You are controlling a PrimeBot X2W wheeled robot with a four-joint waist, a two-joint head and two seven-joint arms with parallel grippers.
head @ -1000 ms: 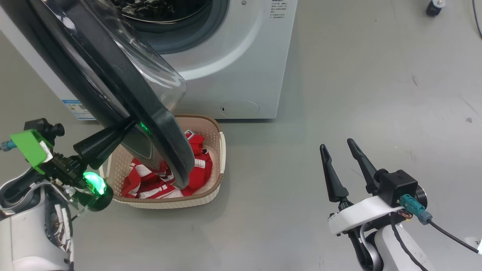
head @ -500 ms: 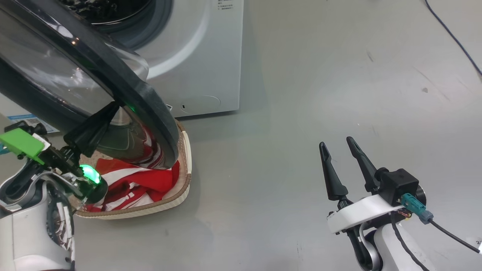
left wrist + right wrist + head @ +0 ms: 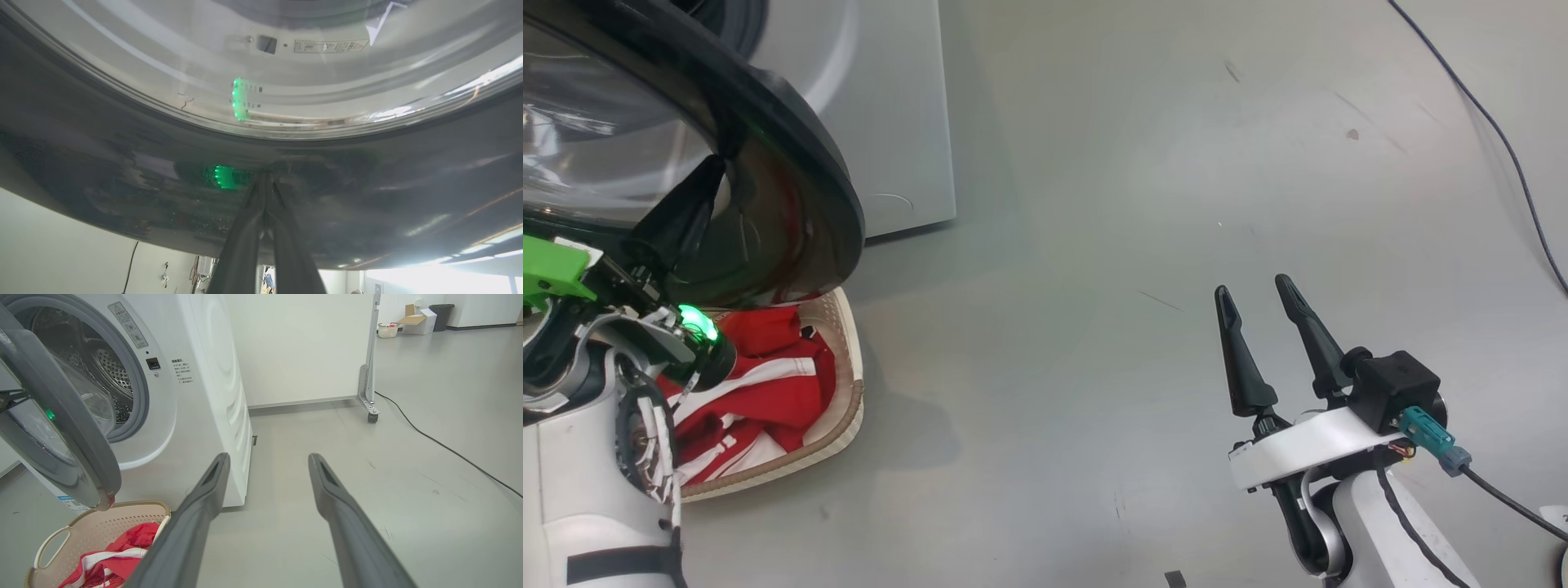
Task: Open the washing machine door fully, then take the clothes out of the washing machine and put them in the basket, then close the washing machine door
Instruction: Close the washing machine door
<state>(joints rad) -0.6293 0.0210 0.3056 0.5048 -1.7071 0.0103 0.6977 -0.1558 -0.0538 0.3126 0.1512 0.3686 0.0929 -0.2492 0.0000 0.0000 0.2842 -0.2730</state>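
Last step, closing: clothes (image 3: 768, 371) in basket (image 3: 851, 384) at washer (image 3: 882, 122) foot, door (image 3: 805, 159) half-open w/ L tool (image 3: 265, 179) pinched shut, tips on its rim, R tool (image 3: 1252, 286) wide, idle; next needs steady push washer-ward till latched.

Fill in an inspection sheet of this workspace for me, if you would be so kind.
Surface: grey floor, scuffed.
Job's things: washer with door part open, above the basket; red clothes in it.
Clutter: boxes and a bin, far off.
Tools: left tool shut, tips on the door's black rim; right tool open, empty.
Cables: black cable across the floor.
Surroundings: white wheeled panel past the washer.
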